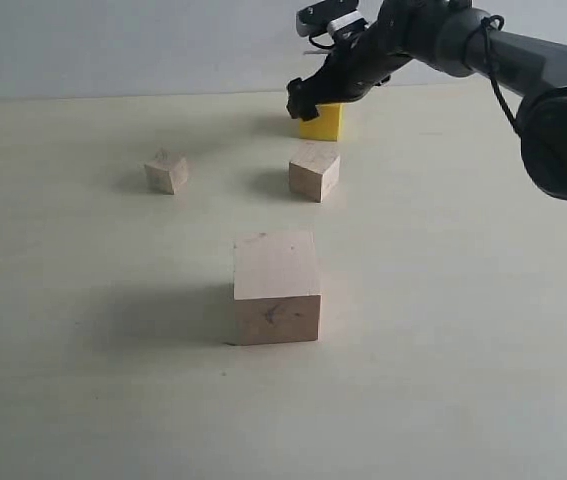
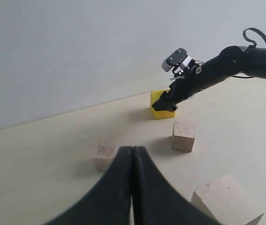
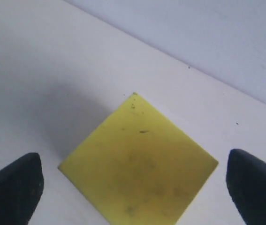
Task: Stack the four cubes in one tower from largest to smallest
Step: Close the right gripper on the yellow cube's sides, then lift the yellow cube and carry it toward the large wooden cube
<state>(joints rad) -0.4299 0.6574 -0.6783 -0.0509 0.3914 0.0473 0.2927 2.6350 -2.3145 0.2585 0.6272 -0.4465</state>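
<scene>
Four cubes stand apart on the pale table. The large wood cube (image 1: 276, 285) (image 2: 226, 201) is nearest. Behind it is the medium-small wood cube (image 1: 314, 170) (image 2: 183, 136), and the tiny wood cube (image 1: 167, 171) (image 2: 105, 156) is to the left. The yellow cube (image 1: 323, 122) (image 2: 160, 105) (image 3: 140, 164) stands at the back by the wall. My right gripper (image 1: 315, 103) (image 2: 168, 104) (image 3: 135, 187) hangs open just over it, one finger on each side and neither touching. My left gripper (image 2: 132, 149) is shut and empty, and the exterior view does not show it.
A grey wall (image 1: 123, 45) rises right behind the yellow cube. The right arm (image 1: 523, 60) reaches in from the right over the back of the table (image 1: 463, 330).
</scene>
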